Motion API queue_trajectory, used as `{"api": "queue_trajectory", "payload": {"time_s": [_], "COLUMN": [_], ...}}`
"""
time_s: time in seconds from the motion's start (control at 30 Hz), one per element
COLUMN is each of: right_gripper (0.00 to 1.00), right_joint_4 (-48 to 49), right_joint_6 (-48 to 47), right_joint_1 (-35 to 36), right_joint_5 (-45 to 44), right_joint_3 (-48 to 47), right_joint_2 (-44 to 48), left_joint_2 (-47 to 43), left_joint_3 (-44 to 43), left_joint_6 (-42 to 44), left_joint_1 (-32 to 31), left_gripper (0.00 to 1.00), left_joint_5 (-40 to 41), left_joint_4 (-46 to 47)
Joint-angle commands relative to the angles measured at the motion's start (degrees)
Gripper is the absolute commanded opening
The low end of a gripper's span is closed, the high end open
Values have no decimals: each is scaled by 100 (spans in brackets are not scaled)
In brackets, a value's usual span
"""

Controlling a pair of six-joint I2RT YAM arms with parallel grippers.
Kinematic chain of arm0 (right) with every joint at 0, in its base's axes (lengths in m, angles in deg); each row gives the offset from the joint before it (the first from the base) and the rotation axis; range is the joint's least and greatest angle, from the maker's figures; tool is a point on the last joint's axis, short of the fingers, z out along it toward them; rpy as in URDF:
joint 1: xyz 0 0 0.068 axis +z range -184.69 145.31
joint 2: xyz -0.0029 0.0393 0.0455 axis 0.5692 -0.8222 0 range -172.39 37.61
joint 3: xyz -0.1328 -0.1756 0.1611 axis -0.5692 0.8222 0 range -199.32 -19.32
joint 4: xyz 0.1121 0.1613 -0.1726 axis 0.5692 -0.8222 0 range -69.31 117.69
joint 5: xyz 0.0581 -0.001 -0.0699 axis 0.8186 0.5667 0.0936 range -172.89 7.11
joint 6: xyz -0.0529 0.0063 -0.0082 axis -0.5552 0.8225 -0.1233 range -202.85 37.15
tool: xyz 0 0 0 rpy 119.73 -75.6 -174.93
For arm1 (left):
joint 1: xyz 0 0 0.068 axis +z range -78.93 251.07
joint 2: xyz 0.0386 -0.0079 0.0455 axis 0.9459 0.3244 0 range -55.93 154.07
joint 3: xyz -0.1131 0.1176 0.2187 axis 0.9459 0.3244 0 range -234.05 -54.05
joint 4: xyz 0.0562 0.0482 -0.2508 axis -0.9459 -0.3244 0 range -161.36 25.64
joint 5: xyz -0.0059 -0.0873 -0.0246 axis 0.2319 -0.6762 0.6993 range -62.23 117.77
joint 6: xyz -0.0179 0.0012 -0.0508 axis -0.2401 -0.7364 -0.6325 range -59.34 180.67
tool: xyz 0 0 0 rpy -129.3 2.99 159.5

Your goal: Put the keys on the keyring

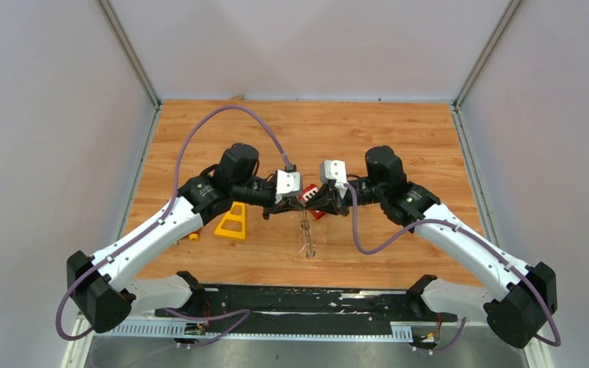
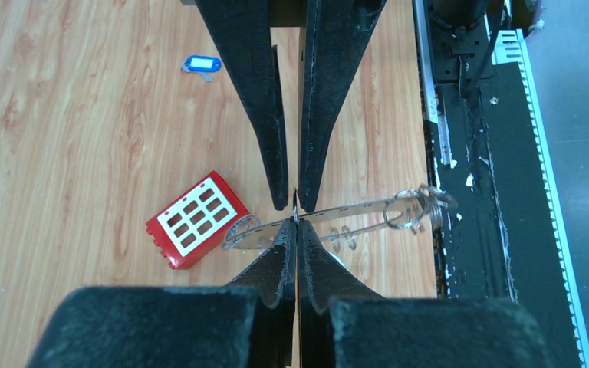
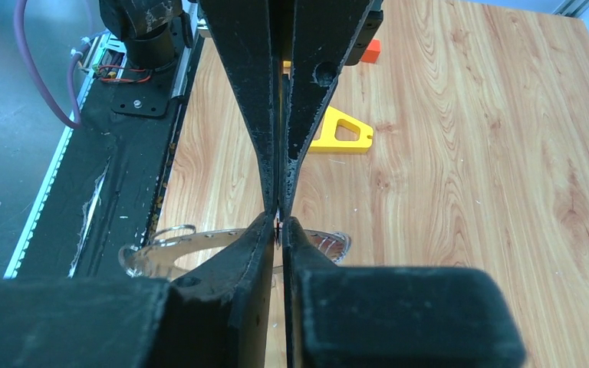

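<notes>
Over the middle of a wooden table [image 1: 399, 146], two black-and-white robot arms reach inward until their claws meet tip to tip. The left claw [image 2: 295, 230] is pressed fully together. The right claw [image 3: 280, 226] faces it, its fingers drawn together at the tips with only a thin slit between them. A thin dark sliver stands where the two sets of tips meet, too small to make out. The keyring [image 2: 353, 208], a large thin grey ring fringed with small silvery wire rings, sits right at those tips and stretches from them toward the black rail [image 1: 291, 299] at the near edge. It shows on both sides of the left claw's fingers, but I cannot tell whether either claw is pinching it. A blue key [image 2: 199, 64] lies flat on the wood, well apart from the keyring and from both claws. A red block [image 2: 195, 220] with a grid of white squares lies on the table just beside the keyring's far end. A yellow triangular frame [image 3: 341, 132] lies on the left arm's side, near that arm's wrist. A small orange bit [image 3: 370, 50] lies a little beyond the frame.
</notes>
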Motion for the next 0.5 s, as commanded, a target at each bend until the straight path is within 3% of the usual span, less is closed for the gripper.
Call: {"api": "queue_trajectory", "payload": {"time_s": [0.0,0.47], "right_gripper": [9,19], "right_joint_4": [170,151], "right_joint_6": [-105,-114], "right_joint_1": [38,37], "right_joint_5": [-15,16], "right_joint_3": [40,58], "right_joint_2": [15,-19], "left_joint_2": [-197,-203], "left_joint_3": [-10,10], "left_joint_6": [-142,-200], "left_joint_1": [-32,-32], "left_gripper": [0,0], "left_joint_5": [-157,-175], "left_joint_4": [345,433]}}
